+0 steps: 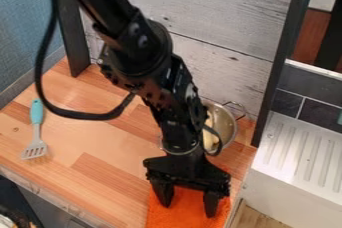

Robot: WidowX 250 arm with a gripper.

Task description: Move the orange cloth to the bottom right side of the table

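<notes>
The orange cloth [179, 218] lies at the lower right of the wooden table, by its front right edge, and runs to the bottom of the camera view. My gripper [188, 211] hangs over the cloth with its two fingers spread wide, open, and nothing is visibly held between them. The gripper body hides the cloth's back part. Whether the fingertips touch the cloth, I cannot tell.
A metal pot [226, 123] with something yellowish inside stands behind the arm, partly hidden by it. A spatula [36, 129] with a turquoise handle lies at the left. A white ridged unit [304, 157] borders the table's right side.
</notes>
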